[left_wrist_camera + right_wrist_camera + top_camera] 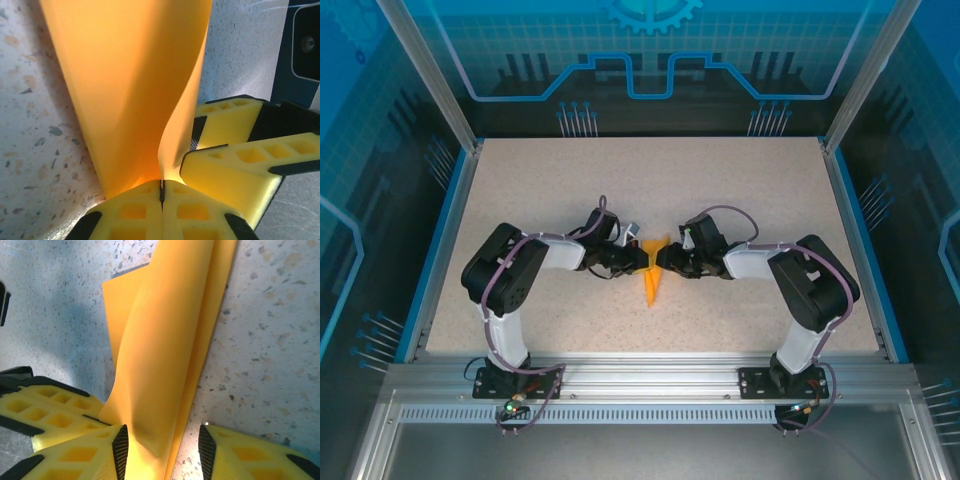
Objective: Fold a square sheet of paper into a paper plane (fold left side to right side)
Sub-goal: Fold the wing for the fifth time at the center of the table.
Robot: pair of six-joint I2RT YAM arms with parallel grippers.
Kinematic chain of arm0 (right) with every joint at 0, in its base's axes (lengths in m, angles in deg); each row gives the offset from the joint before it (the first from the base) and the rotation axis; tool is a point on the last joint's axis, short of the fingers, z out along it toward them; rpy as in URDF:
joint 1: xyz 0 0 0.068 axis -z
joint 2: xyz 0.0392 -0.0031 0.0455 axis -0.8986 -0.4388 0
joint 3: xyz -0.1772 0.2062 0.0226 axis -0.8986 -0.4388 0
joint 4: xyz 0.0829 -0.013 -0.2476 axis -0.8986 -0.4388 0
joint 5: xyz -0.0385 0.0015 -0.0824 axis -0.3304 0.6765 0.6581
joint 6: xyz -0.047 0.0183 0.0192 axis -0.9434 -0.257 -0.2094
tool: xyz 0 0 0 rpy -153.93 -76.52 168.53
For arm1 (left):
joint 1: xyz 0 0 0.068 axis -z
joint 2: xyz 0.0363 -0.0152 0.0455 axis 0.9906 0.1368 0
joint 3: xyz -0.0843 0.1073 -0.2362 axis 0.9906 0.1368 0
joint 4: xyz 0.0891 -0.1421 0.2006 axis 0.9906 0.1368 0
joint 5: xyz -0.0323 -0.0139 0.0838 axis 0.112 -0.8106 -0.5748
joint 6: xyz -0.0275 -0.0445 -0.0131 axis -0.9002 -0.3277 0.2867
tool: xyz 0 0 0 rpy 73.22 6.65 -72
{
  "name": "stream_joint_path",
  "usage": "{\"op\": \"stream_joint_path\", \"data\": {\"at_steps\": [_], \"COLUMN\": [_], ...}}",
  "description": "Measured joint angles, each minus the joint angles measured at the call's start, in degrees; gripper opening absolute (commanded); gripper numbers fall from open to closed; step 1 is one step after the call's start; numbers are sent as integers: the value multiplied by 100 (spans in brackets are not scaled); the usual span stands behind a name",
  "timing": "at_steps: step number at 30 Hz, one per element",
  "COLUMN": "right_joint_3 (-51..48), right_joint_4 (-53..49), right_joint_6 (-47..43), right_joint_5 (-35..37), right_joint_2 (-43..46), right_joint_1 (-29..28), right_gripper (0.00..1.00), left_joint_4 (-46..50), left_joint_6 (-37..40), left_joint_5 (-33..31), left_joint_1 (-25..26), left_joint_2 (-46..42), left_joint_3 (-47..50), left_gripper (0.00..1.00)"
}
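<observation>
The top view is bright and sharp across the table, dim blue at its edges. Both wrist views blur up close; the orange paper glows, and a bluish shadow darkens the right wrist view's upper left.

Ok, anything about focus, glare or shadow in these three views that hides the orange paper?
Top external: sharp and evenly lit, the orange paper small but clear. Left wrist: paper very close and soft, glowing above the left gripper. Right wrist: bluish shadow on the table, paper slightly soft.
</observation>
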State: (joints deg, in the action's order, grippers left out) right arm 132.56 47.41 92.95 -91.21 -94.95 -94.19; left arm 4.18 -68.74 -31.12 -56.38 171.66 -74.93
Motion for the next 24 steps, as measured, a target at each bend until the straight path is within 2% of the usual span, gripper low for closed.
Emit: {"op": "stream_joint_path", "data": {"at_steps": [4, 10, 24], "right_joint_3": [-48, -74, 398], "right_joint_4": [-4, 20, 42], "right_joint_6": [-94, -138, -133], "right_joint_5": [-2, -24, -236], "right_joint_2": [164, 428, -66], "right_joint_1": [55, 153, 151], "right_gripper": [58, 66, 67], "left_joint_4": [164, 216, 251], "left_joint_6": [223, 433, 597], "left_joint_5": [-87, -149, -153], "left_joint_1": [-2, -26, -81], "left_joint_2": [2, 0, 0], "left_joint_3": [-9, -9, -9], "left_gripper": [0, 0, 0]}}
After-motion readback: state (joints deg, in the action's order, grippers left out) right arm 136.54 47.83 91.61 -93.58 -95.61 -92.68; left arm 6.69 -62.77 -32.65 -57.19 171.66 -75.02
